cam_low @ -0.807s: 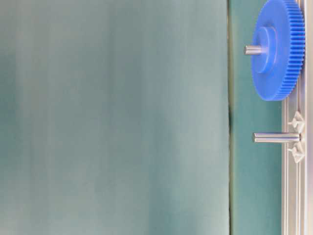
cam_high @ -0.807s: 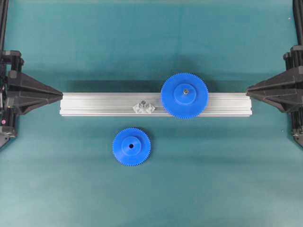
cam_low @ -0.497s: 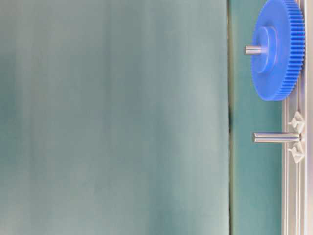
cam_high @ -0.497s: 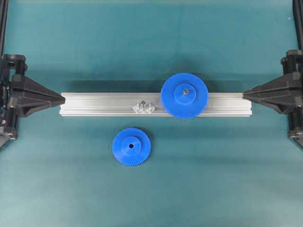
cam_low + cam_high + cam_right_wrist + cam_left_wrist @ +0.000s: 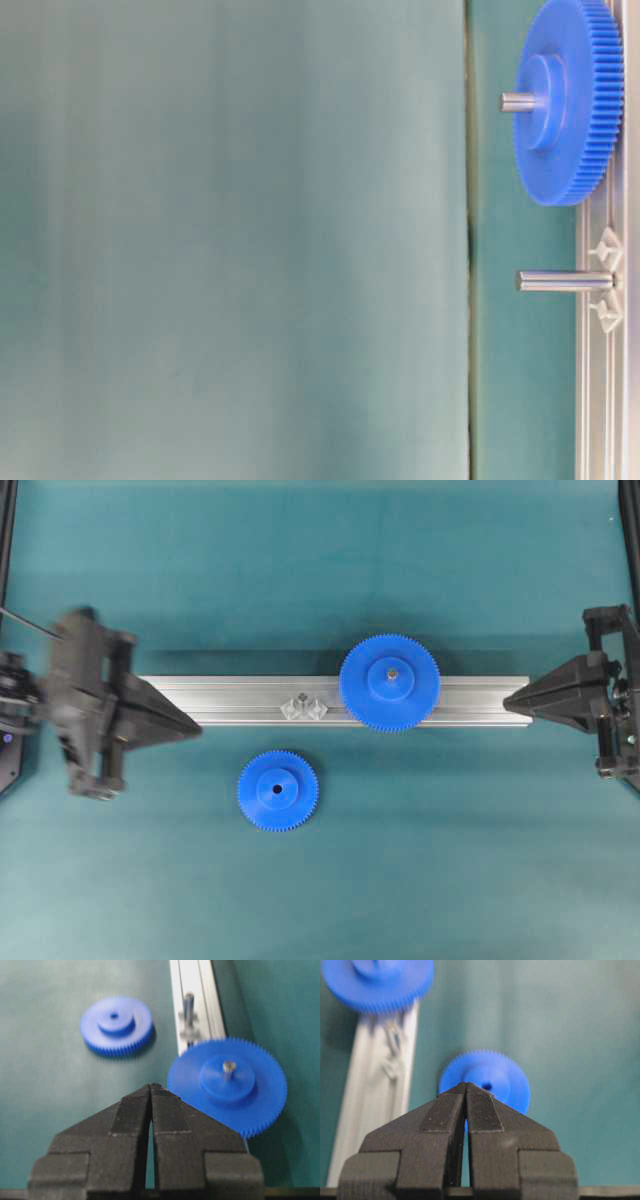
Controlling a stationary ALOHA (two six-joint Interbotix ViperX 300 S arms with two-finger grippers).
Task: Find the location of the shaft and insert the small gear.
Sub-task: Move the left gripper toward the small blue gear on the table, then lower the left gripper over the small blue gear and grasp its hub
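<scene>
The small gear lies flat on the green mat in front of the rail, hub up; it also shows as the small gear and the small gear. The shaft stands on its silver bracket on the aluminium rail, seen side-on as the shaft and blurred as the shaft. My left gripper is shut and empty, over the rail's left end, left of the small gear. My right gripper is shut and empty at the rail's right end.
A larger blue gear sits on its own pin on the rail, right of the shaft, also seen as the larger gear and the larger gear. Green mat surrounds the rail.
My left gripper has swung in to the right, from off the rail's left end to over it. My right gripper has crept slightly left. Both gears stay put.
</scene>
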